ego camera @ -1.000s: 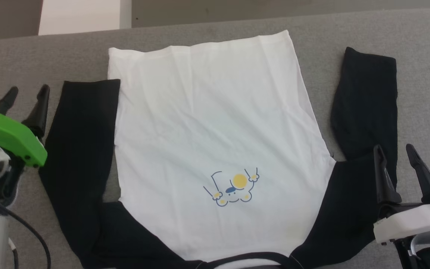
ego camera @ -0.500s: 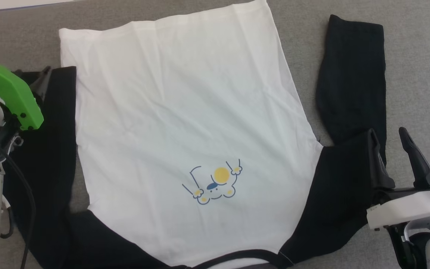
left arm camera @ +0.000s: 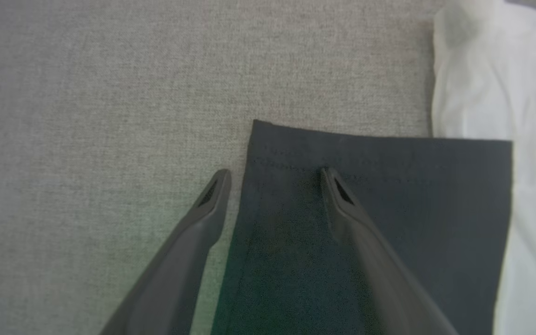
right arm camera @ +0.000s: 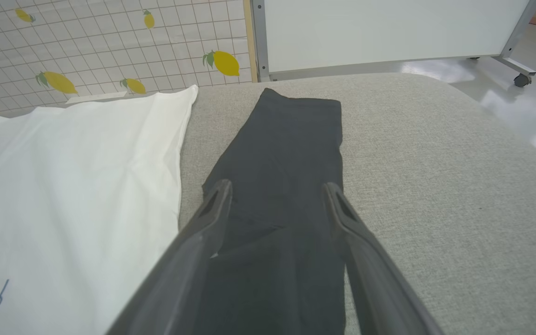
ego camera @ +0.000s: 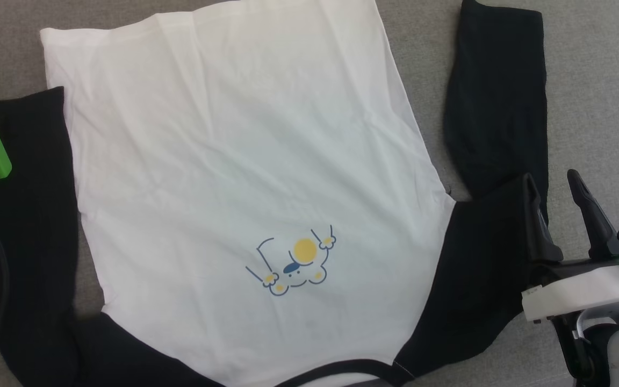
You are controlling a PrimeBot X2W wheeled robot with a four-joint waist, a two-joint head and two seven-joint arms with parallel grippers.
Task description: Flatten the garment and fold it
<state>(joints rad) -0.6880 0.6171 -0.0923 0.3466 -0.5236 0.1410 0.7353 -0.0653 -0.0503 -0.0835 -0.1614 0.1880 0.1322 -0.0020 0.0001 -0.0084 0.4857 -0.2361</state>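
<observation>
Both grippers are standing wide open and gripping nothing, while the garment [ego camera: 234, 161] is lying spread face up on the grey padded surface [ego camera: 599, 80], neckband [ego camera: 342, 370] nearest the robot and hem farthest. The head camera is dipping closer over this last second, so the shirt is sliding across that view without itself moving. What is truly changing is the left gripper [left arm camera: 275, 173]: from grey cloth beside the left sleeve [ego camera: 19, 226] it is coming over the cuff [left arm camera: 379, 151], one finger hanging off the outer edge, the other above black fabric. The right gripper [ego camera: 550, 176] is hardly shifting over the bend of the right sleeve [ego camera: 497, 97]. Flattening is looking finished; an inward sleeve fold is probably beginning
</observation>
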